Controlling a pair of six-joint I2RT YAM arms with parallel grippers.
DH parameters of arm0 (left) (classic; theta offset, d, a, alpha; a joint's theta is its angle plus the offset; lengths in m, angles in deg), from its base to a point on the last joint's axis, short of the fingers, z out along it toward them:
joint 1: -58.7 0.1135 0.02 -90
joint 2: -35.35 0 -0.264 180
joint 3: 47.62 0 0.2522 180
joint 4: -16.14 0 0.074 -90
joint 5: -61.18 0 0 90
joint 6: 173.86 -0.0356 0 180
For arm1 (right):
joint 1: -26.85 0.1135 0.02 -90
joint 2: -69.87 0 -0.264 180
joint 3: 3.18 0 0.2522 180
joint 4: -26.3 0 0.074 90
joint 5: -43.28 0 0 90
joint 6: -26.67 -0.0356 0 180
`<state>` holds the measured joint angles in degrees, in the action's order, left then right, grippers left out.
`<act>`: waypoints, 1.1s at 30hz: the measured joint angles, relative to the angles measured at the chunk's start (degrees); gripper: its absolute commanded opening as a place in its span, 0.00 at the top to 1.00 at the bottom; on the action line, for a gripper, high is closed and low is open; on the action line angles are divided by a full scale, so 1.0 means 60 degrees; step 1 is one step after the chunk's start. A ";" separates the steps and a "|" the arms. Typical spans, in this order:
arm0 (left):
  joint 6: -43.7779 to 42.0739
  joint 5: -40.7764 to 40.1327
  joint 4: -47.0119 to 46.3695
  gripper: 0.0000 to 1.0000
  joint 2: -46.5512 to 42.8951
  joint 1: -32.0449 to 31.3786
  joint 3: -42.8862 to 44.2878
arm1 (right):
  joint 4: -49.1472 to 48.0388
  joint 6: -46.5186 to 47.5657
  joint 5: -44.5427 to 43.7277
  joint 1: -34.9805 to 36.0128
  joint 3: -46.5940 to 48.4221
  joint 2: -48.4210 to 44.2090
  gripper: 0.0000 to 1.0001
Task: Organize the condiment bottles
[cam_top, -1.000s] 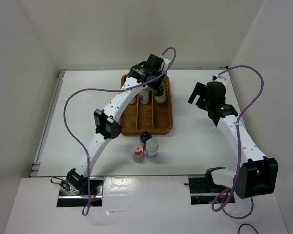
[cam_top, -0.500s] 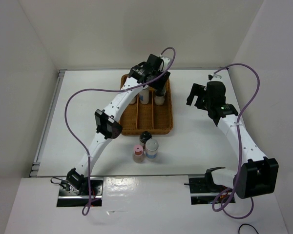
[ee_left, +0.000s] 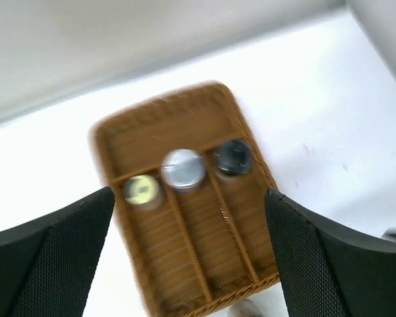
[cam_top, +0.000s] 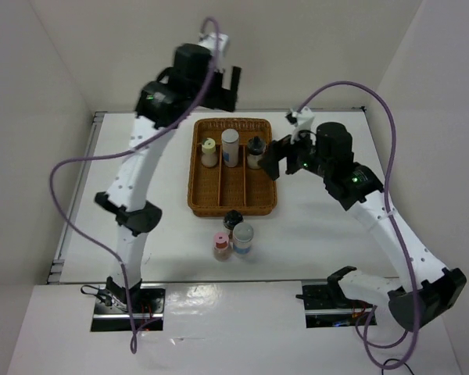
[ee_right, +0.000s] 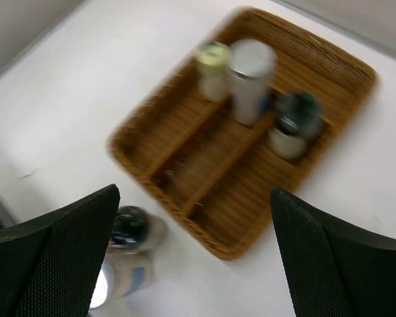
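A wicker basket [cam_top: 194, 178] with three lanes holds three condiment bottles at its far end: a cream-capped one [cam_top: 209, 151], a white one [cam_top: 230, 145] and a black-capped one [cam_top: 255, 151]. They stand upright, one per lane, and the left wrist view shows them from above [ee_left: 183, 168]. In front of the basket a black-capped bottle [cam_top: 233, 221], a pink one [cam_top: 221, 246] and a pale grey one with a blue label [cam_top: 243, 237] stand close together. My left gripper [cam_top: 227, 87] hangs open and empty, high above the basket's far edge. My right gripper [cam_top: 280, 160] is open beside the basket's right rim.
The basket's near halves [ee_right: 204, 178] hold nothing. White walls close the table at the back and on both sides. The black-capped bottle [ee_right: 135, 228] and the blue-label bottle [ee_right: 122, 277] on the table show by my right gripper's left finger, blurred.
My left gripper let go of the black-capped bottle in the basket's right lane, opened wide and rose up and back. My right arm swung left toward the basket.
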<state>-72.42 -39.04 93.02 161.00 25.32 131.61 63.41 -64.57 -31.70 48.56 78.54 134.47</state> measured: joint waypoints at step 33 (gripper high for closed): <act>0.1402 -0.0470 -0.0098 0.00 -0.9967 0.3027 -1.1887 | 0.2463 -0.1825 -0.3126 0.7424 0.1402 0.3574 0.10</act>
<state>-64.00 -41.86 92.43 101.20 43.48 60.29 78.19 -75.52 -50.45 93.11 86.96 155.91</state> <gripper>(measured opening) 1.000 0.898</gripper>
